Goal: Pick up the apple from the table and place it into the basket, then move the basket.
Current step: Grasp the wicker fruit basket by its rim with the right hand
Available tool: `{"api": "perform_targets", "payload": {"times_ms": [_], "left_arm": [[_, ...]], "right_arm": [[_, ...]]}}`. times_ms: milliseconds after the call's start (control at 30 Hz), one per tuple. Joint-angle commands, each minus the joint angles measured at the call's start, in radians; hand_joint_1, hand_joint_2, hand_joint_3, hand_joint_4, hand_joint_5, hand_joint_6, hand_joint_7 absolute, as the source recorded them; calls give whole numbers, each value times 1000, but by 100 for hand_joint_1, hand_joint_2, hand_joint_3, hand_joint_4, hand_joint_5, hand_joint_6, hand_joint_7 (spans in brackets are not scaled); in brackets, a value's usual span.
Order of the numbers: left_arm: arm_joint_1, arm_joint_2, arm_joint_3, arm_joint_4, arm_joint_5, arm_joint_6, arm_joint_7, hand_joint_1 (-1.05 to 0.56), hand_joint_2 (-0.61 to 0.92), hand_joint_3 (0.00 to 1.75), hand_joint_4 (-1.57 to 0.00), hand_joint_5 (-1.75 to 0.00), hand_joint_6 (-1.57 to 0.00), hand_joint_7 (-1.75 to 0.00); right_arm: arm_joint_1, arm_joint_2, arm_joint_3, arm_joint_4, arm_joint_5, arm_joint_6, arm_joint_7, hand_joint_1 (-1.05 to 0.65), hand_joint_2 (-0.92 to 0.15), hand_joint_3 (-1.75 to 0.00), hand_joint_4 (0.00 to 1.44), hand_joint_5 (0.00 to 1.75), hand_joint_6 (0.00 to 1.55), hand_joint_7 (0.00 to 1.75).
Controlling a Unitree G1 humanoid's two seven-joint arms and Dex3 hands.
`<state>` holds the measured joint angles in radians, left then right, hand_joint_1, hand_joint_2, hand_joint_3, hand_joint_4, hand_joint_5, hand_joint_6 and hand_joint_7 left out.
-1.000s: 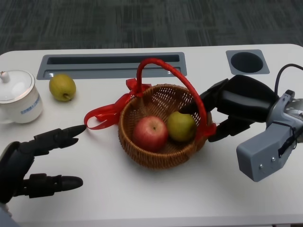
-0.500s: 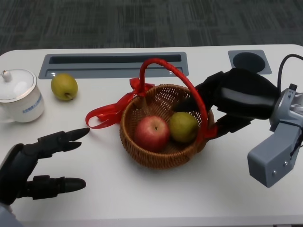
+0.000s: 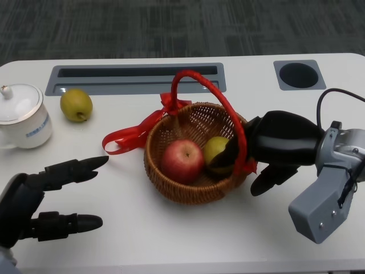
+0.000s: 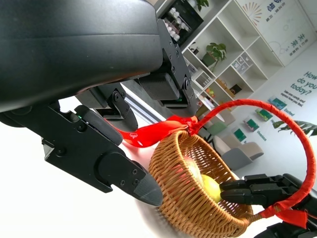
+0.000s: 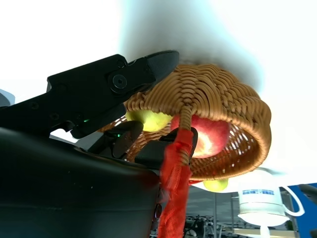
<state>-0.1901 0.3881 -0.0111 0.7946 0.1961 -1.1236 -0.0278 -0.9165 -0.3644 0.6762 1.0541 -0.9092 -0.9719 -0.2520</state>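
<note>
red apple [image 3: 182, 160], round and shiny with a little yellow near the stem, down inside the brown woven basket [image 3: 171, 191] on the white bench [image 3: 171, 240], just beside a green-yellow fruit [image 3: 214, 149]. right robot hand [image 3: 268, 151] open around the basket's rim by the red handle [image 3: 212, 87], fingers inside, maybe touching the green fruit, hard to tell. left robot hand [image 3: 43, 200] released, fingers spread, apart from the basket. another green fruit [image 3: 76, 105] and a white cup [image 3: 23, 117] off to the side.

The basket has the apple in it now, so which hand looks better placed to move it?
The right hand: its fingers already straddle the basket rim beside the handle. The left hand hangs open, apart from it.
</note>
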Motion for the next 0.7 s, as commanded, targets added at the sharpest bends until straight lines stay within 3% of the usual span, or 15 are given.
{"api": "perform_targets", "payload": {"times_ms": [33,300,400,500,700], "left_arm": [[22,1,20,-20,8,-7,22,-46,65,0,-92,-1,-75,-1],[49,-23,39,-67,54,5,75,-49,65,0,-94,-1,-77,-1],[66,-30,46,-89,67,15,92,-49,65,0,-95,-1,-77,-1],[83,-34,56,-110,79,26,110,-51,65,0,-96,-2,-78,-1],[93,-36,74,-121,71,21,123,-50,65,0,-97,-1,-79,-1]], "right_arm": [[-12,21,45,42,-44,14,-30,-69,-79,-1,76,1,69,0],[-25,107,121,154,-79,101,-66,-52,-79,-1,79,1,70,1],[-28,129,157,181,-98,142,-104,-39,-83,-1,92,5,81,4],[-29,144,180,198,-101,168,-144,-26,-79,0,108,8,97,6],[-35,141,198,210,-84,177,-147,-15,-71,0,115,9,102,3]]}}
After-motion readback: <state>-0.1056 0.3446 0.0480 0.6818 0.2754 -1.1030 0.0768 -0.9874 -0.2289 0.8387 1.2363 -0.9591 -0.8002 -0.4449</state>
